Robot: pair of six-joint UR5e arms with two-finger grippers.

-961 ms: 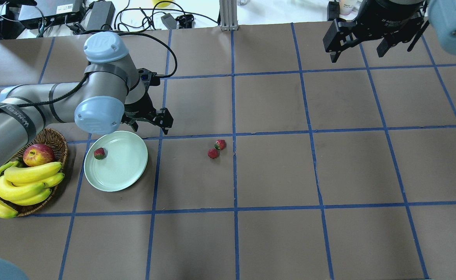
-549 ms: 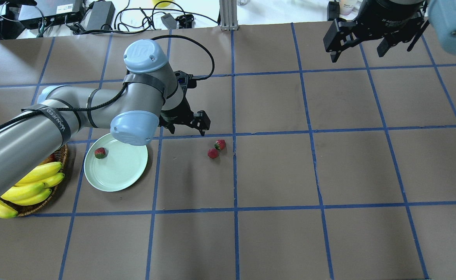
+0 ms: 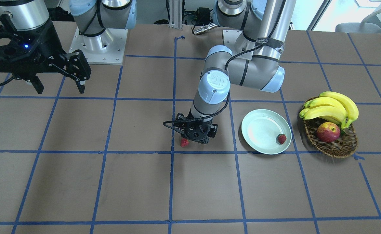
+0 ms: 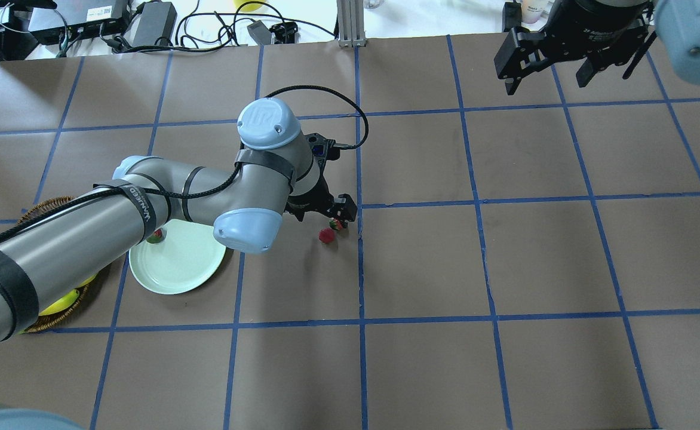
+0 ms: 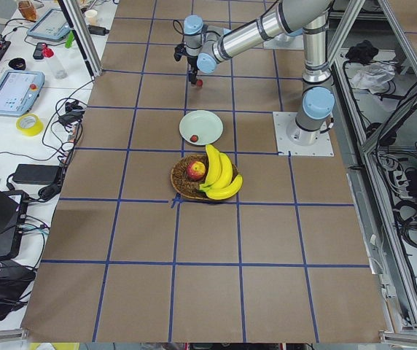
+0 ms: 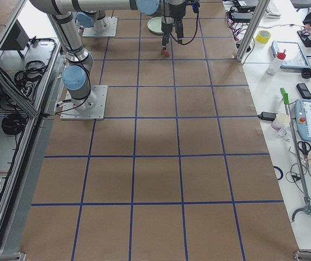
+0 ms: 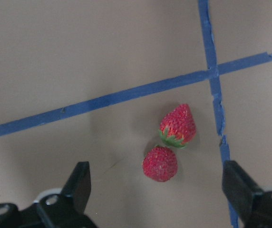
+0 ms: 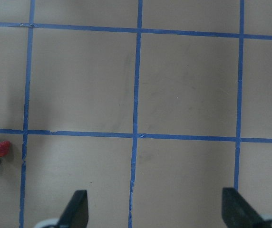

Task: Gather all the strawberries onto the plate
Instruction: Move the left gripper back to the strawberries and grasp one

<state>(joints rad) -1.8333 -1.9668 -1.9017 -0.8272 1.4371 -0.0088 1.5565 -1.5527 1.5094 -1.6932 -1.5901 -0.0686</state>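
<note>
Two strawberries point(image 7: 179, 124) point(image 7: 160, 163) lie touching on the brown table beside a blue tape cross. They also show in the overhead view point(image 4: 327, 235), the far one point(image 4: 338, 225) partly hidden by a finger. My left gripper point(image 7: 159, 190) is open and empty just above them, jaws wide on either side; it also shows in the overhead view point(image 4: 329, 214) and the front view point(image 3: 195, 138). A third strawberry point(image 3: 282, 138) lies in the mint plate point(image 3: 258, 128), near its edge towards the basket. My right gripper point(image 4: 547, 83) is open and empty, high over the far right of the table.
A wicker basket point(image 3: 338, 148) with bananas point(image 3: 333, 107) and a red apple point(image 3: 328, 132) stands beside the plate, on the side away from the gripper. Cables and electronics point(image 4: 147, 24) lie along the table's far edge. My left arm point(image 4: 87, 233) hangs over the plate and basket.
My left arm has swung right, from the plate's far edge to above the two strawberries on the table, with its gripper open. The right arm has not moved.
</note>
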